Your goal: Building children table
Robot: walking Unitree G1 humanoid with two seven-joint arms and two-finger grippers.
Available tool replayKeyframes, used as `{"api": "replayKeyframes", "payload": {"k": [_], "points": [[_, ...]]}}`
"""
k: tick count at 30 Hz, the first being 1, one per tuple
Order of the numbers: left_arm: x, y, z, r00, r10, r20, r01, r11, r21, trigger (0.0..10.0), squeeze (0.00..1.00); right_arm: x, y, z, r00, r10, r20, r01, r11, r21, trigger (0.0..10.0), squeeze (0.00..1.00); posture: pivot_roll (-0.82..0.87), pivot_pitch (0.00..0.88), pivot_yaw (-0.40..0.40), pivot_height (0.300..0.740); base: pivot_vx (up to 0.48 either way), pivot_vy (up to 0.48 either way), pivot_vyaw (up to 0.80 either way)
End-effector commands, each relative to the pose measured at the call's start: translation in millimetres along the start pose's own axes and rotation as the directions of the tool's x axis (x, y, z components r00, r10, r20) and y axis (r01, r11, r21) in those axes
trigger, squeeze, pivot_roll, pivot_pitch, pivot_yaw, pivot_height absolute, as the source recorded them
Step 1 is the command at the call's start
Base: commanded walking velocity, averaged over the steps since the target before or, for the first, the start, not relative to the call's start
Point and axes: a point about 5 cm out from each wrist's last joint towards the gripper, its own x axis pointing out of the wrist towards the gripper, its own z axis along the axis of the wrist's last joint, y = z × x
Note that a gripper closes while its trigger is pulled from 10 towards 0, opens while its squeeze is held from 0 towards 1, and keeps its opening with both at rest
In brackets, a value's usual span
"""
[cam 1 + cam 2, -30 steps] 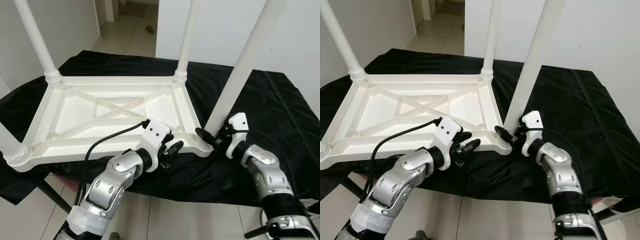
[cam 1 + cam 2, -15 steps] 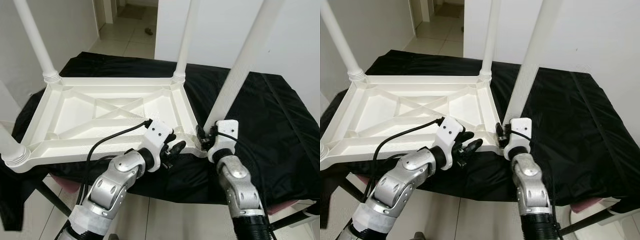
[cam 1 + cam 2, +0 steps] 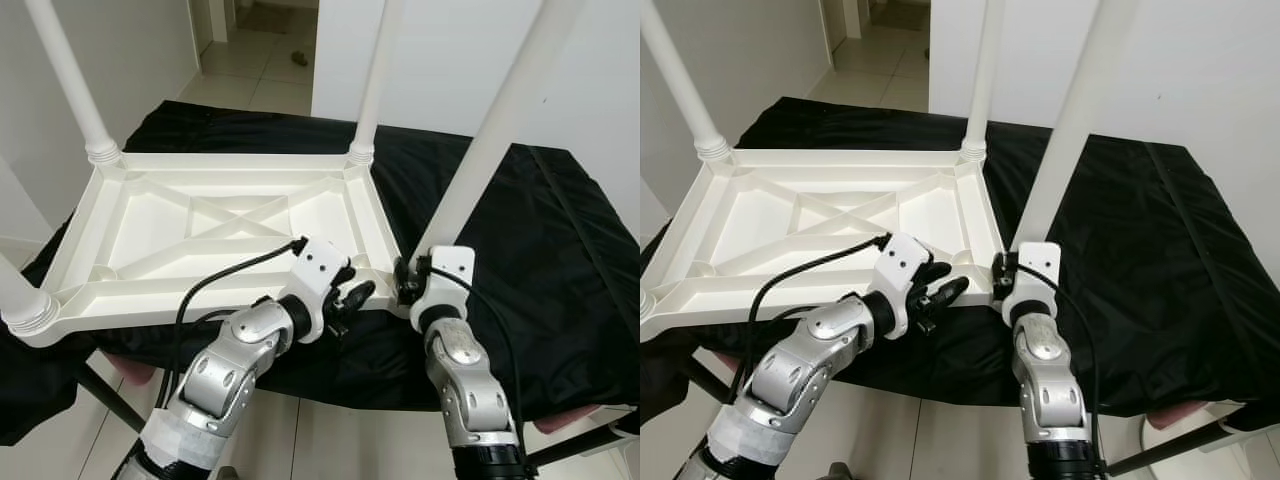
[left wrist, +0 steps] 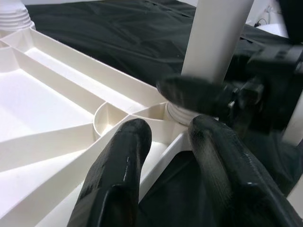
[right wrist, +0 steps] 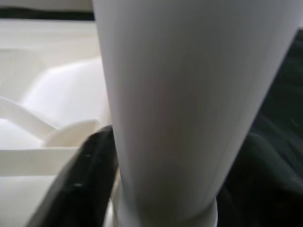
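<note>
tabletop (image 3: 200, 225) of white plastic lies upside down on a black cloth (image 3: 560, 240) that covers a stand, its ribbed underside facing up. white legs stand upright from its corners: two at the far corners (image 3: 375, 80), one at the near left corner (image 3: 25, 300), and one at the near right corner (image 3: 495, 130), beside the robot's arms. the right gripper (image 3: 412, 285) is at the base of that near right leg, just above the socket; in the right wrist view the leg (image 5: 189, 104) stands very close to the camera with one black finger (image 5: 87, 179) against its side, so the fingers sit around the leg, though whether they press on it cannot be told. the left gripper (image 3: 345, 300) rests at the near edge of the tabletop, just beside the same corner; its two black fingers (image 4: 118, 179) are parted with a narrow gap and hold nothing, their tips over the white rim near the leg socket (image 4: 182, 113). a black cable (image 3: 230, 275) runs from the left wrist across the tabletop edge. beyond the stand lie a tiled floor (image 3: 260, 50) and white walls
</note>
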Motion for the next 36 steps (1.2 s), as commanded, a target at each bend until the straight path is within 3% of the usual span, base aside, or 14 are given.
{"api": "replayKeyframes", "payload": {"k": [1,2,5,6,7,10,12,18,19,20,21,22,29,36], "points": [[1.0,2.4,-1,1.0,0.012,-0.007,-0.012,1.0,0.013,10.0,0.0,1.7,1.5,2,0.998,0.058,0.025,-0.058,0.998,0.022,10.0,1.0,0.01,0.0,-0.044,0.74,0.0,0.0,0.0],[0.4,3.5,0,1.0,0.019,-0.005,-0.019,1.0,0.012,10.0,0.0,0.8,-0.9,4,0.992,0.119,0.044,-0.119,0.993,0.004,10.0,1.0,0.01,0.0,-0.045,0.74,0.0,0.0,0.0],[0.4,3.5,0,1.0,0.019,-0.005,-0.019,1.0,0.012,10.0,0.0,0.8,-0.9,4,0.992,0.119,0.044,-0.119,0.993,0.004,10.0,1.0,0.01,0.0,-0.045,0.74,0.0,0.0,0.0],[0.1,4.1,0,1.0,0.023,-0.002,-0.023,1.0,0.009,10.0,0.0,-0.3,-4.1,4,0.982,0.181,0.051,-0.181,0.983,-0.01,10.0,0.0,0.01,0.0,-0.045,0.74,0.0,0.0,0.0],[0.1,4.0,1,1.0,0.023,0.0,-0.023,1.0,0.009,10.0,0.0,-1.5,-9.6,6,0.96,0.272,0.065,-0.27,0.962,-0.039,10.0,0.0,0.01,0.0,-0.047,0.74,0.0,0.0,0.0],[0.2,3.8,1,1.0,0.024,0.002,-0.024,1.0,0.008,10.0,0.0,-2.6,-13.5,7,0.94,0.332,0.073,-0.328,0.943,-0.059,10.0,0.0,0.01,0.0,-0.047,0.74,0.0,0.0,0.0],[0.5,3.5,2,1.0,0.023,0.003,-0.023,1.0,0.009,10.0,0.0,-1.3,-21.2,5,0.904,0.425,0.052,-0.418,0.903,-0.102,10.0,0.0,0.0,0.0,-0.043,0.74,0.0,0.0,0.0],[0.7,4.1,2,1.0,0.025,0.004,-0.025,1.0,0.009,10.0,0.0,3.9,-26.4,0,0.876,0.482,0.006,-0.477,0.87,-0.123,10.0,0.0,0.0,0.0,-0.04,0.74,0.0,0.0,0.0],[0.9,4.8,3,1.0,0.027,0.007,-0.027,1.0,0.007,10.0,0.0,7.9,-27.4,-5,0.852,0.523,-0.024,-0.522,0.844,-0.123,5.1,0.0,0.0,0.0,-0.034,0.74,0.0,0.0,0.0],[0.9,4.8,3,1.0,0.027,0.007,-0.027,1.0,0.007,10.0,0.0,7.9,-27.4,-5,0.852,0.523,-0.024,-0.522,0.844,-0.123,5.1,0.0,0.0,0.0,-0.034,0.74,0.0,0.0,0.0],[0.9,5.0,3,1.0,0.028,0.008,-0.028,1.0,0.006,10.0,0.0,8.8,-27.3,-7,0.844,0.535,-0.031,-0.534,0.837,-0.119,3.4,0.0,0.0,0.0,-0.034,0.74,0.0,0.0,0.0],[1.0,4.9,3,1.0,0.026,0.008,-0.026,1.0,0.007,10.0,0.0,9.6,-26.9,-10,0.835,0.549,-0.041,-0.55,0.828,-0.111,0.0,0.0,0.01,0.0,-0.033,0.74,0.0,0.0,0.0],[0.0,5.6,4,1.0,0.023,0.005,-0.023,1.0,0.012,10.0,0.0,10.7,-29.0,-15,0.818,0.574,-0.039,-0.575,0.814,-0.084,0.0,0.0,0.01,0.0,-0.028,0.74,0.0,0.0,0.0],[-0.8,6.7,4,1.0,0.026,0.006,-0.026,1.0,0.009,10.0,0.0,11.0,-26.5,-14,0.903,0.43,-0.009,-0.429,0.9,-0.072,0.0,0.0,0.01,0.0,-0.034,0.74,0.0,0.0,0.0]]}}
